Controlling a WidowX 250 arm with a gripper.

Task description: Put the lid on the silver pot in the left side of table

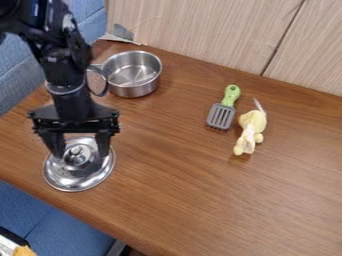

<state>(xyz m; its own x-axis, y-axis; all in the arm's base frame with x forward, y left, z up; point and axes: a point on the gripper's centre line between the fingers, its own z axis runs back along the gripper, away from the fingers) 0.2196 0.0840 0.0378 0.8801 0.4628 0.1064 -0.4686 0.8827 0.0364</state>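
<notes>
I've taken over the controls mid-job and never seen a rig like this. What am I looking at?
One fixed camera looks down at a slant on a wooden table. The black machine at the upper left is a robot arm; its two-finger gripper is open, with a finger either side of the knob on a silver lid. Nothing looks gripped yet. Behind it stands the open silver pot. Further right lie a green-handled slotted spatula and a pale yellow soft toy.

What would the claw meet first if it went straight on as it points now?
Most likely the silver lid, around its knob, in line below the claw; any remaining gap is hard to judge.
</notes>
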